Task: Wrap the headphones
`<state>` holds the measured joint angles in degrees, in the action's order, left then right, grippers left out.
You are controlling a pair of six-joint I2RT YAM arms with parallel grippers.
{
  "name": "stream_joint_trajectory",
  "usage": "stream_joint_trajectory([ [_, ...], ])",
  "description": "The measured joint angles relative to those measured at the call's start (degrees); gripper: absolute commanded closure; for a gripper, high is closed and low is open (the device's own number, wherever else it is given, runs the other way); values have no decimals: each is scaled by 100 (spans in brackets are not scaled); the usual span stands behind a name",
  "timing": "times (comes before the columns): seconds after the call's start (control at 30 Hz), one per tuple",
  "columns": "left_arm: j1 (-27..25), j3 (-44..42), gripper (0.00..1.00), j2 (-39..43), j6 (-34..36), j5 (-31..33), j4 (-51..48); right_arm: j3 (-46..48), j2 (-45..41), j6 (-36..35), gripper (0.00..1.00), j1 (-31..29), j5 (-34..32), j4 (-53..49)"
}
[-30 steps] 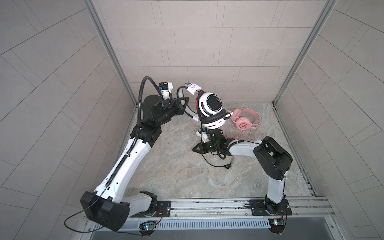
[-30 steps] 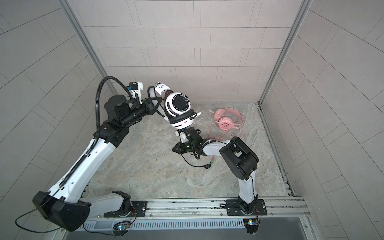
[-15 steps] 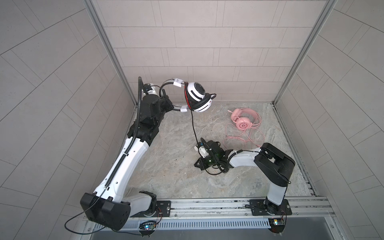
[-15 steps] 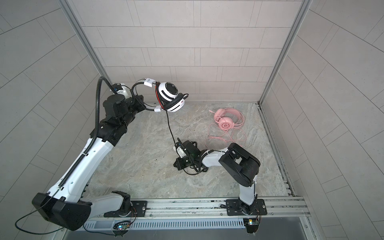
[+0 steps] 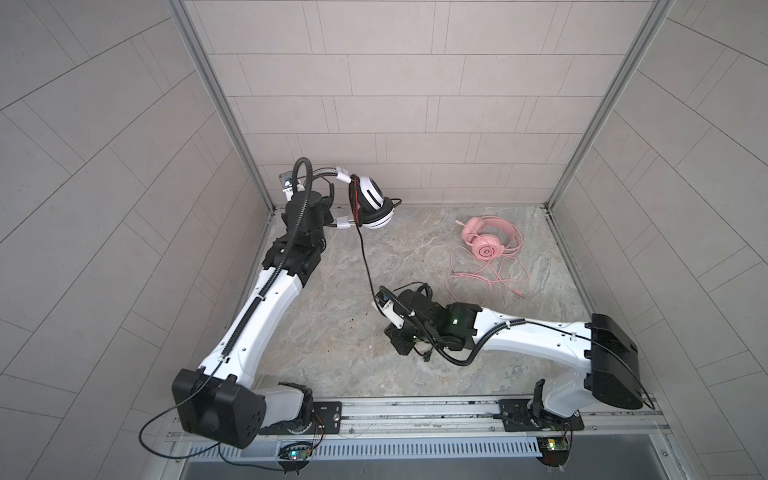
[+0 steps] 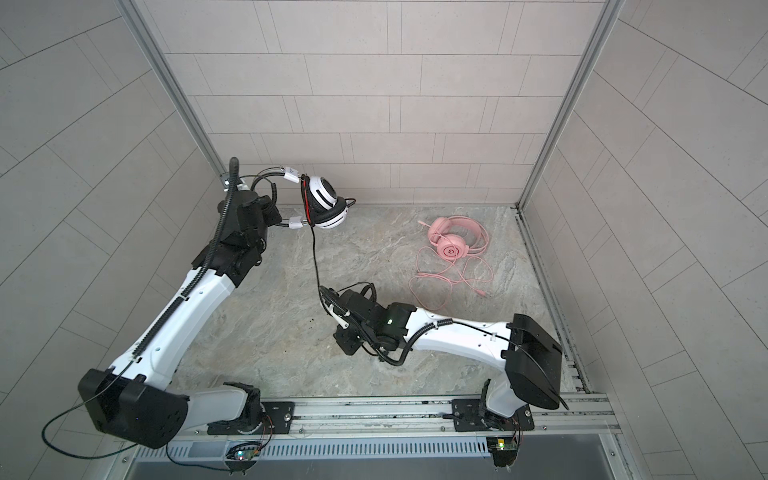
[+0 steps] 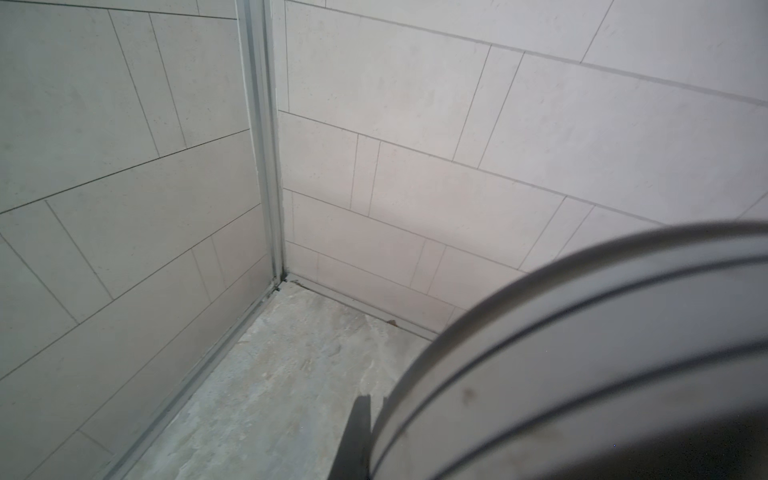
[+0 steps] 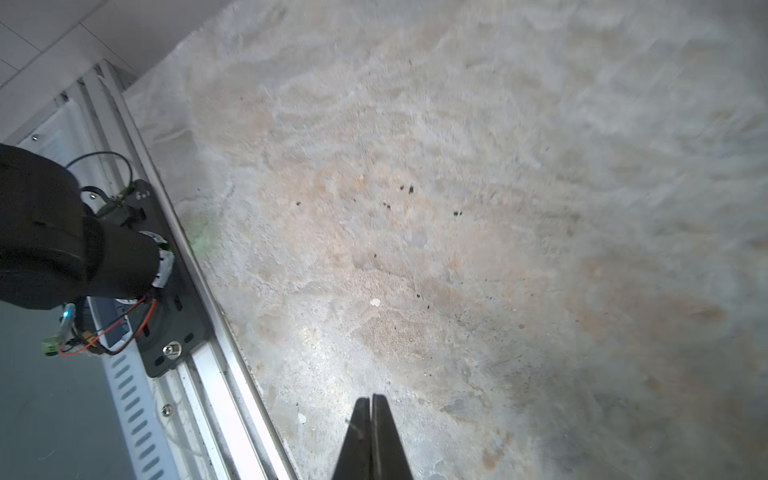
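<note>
**White-and-black headset held aloft at back left, pink headset lying at back right**

The left arm (image 5: 266, 307) reaches up into the back-left corner. The left jaws are closed on the broad headband of the white-and-black headset (image 5: 374, 203), which hangs clear of the surface (image 5: 332, 332). Its white ear cups with black pads lie stacked together. A black cable (image 5: 365, 262), with red showing beside the cups, runs down from it to the wrist of the right arm (image 5: 532, 336).

That arm lies low across the middle. The right jaws are pressed together just above the stone-patterned surface. The wrist view shows nothing between their tips, and I cannot tell whether they pinch the cable.

At back right the pink headset (image 5: 486, 245) lies flat near the wall, well apart from both arms. Its pink cable (image 5: 490, 278) sprawls in loose loops toward the front.

Tiled walls close the left, back and right edges, and a metal rail (image 5: 415, 409) closes the front. Bare room lies between the arms and along the front.

In all there are two headsets, two cables and two arms.
</note>
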<state>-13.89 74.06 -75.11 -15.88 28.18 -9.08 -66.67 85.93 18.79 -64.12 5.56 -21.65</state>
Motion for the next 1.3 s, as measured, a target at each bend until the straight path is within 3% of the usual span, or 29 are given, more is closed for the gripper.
stream_joint_trajectory([
  [0.27, 4, -26, 100, -584, 918, 107, 37, -1189, -420, -730, 99, -142, -750, -988],
  [0.53, -107, -90, 100, -693, 1178, -505, -361, -2579, -365, -1517, 99, -140, -1655, -1805],
  [0.73, -476, -420, 100, -675, 1449, -898, -645, -3032, -238, -2031, 100, -26, -2264, -2107],
  [1.07, -599, -428, 100, -514, 1917, -3150, -1639, -3145, -216, -2286, 99, 953, -2345, -2120],
  [1.3, -601, -459, 100, -55, 1989, -5165, -1731, -2756, -310, -1923, 99, 2146, -1537, -1853],
])
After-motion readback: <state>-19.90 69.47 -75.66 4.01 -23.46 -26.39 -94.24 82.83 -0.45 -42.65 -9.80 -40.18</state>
